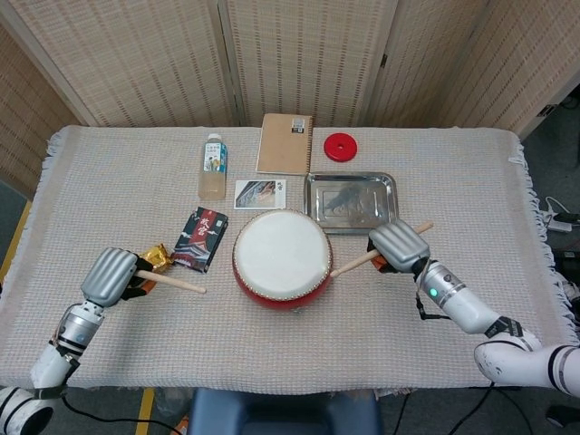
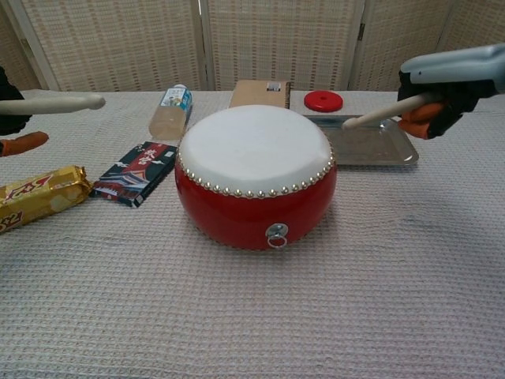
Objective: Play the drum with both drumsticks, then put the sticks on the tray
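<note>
- Head view: the drum (image 1: 282, 257), red-bodied with a white skin, stands at the middle of the cloth-covered table (image 1: 471, 172).
- The metal tray (image 1: 351, 202) lies just behind and to the right of the drum, with no stick in it.
- The right hand (image 1: 399, 246) is closed round the right drumstick (image 1: 352, 265), beside the drum's right edge. The stick's tip points at the drum rim, and its butt shows past the hand on the far side.
- The left hand (image 1: 112, 275) is closed round the left drumstick (image 1: 172, 282), well to the left of the drum. The tip points toward the drum and stays apart from it.
- A gold snack packet (image 1: 156, 259) lies partly hidden behind the left hand; a dark packet (image 1: 200, 238) lies between it and the drum.
- Further back: a bottle (image 1: 213, 166) on its side, a small card (image 1: 260, 194), a brown notebook (image 1: 285, 143) and a red disc (image 1: 340, 146).
- Chest view: the right hand (image 2: 450, 88) is raised at the upper right, above the tray (image 2: 398, 154), its fingers wrapped on the right drumstick (image 2: 379, 114). The stick slopes down to the left, its tip over the tray near the drum (image 2: 254, 178).
- The left drumstick (image 2: 54, 103) enters level from the left edge, above the table. Only a dark part and an orange fingertip of the left hand (image 2: 16, 130) show here.
- The gold snack packet (image 2: 35, 197) and the dark packet (image 2: 134, 173) lie left of the drum.
</note>
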`<state>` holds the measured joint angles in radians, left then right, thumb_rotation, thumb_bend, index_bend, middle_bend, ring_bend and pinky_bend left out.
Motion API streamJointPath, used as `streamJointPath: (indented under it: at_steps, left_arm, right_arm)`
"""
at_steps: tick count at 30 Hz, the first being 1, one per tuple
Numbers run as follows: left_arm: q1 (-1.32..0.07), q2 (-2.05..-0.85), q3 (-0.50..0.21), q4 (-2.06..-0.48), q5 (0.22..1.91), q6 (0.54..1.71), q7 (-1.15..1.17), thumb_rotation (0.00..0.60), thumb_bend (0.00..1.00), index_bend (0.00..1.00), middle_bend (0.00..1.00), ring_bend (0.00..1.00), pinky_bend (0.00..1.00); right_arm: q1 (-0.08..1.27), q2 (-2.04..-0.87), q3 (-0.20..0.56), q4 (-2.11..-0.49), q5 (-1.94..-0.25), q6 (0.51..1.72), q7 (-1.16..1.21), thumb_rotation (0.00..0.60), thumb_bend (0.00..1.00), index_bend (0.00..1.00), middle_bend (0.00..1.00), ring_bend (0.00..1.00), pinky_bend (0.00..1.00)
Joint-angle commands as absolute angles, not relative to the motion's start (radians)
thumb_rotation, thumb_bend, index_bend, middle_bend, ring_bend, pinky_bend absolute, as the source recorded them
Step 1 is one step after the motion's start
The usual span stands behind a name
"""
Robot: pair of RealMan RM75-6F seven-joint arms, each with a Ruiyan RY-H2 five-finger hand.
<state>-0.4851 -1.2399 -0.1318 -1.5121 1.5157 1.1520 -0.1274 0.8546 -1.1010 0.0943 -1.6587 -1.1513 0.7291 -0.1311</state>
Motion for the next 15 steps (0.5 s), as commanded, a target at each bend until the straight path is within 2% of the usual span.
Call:
streamJointPath:
  at_steps: [1, 7, 15]
  left_arm:
    - [-0.553, -1.243, -0.173, -1.547, 1.425, 1.052, -0.006, 0.600, 0.46, 1.00, 1.00, 1.00, 1.00]
    - [-0.623, -1.265, -0.210, -1.577, 1.245, 0.948, 0.197, 0.600, 0.46, 1.00, 1.00, 1.00, 1.00]
    - [-0.675, -1.293, -0.250, -1.610, 1.112, 0.959, 0.326, 0.600, 0.46, 1.00, 1.00, 1.00, 1.00]
  right_arm:
    - [0.978, -1.105, 0.144, -1.662, -0.967, 0.697, -0.341, 0.600, 0.69, 1.00, 1.00, 1.00, 1.00]
    - [1.085, -1.209, 0.115, -1.591, -0.762, 0.731, -0.547, 0.600, 0.69, 1.00, 1.00, 1.00, 1.00]
    - [1.169, -1.321, 0.019, -1.491, -0.631, 0.819, -0.812, 0.600, 0.69, 1.00, 1.00, 1.00, 1.00]
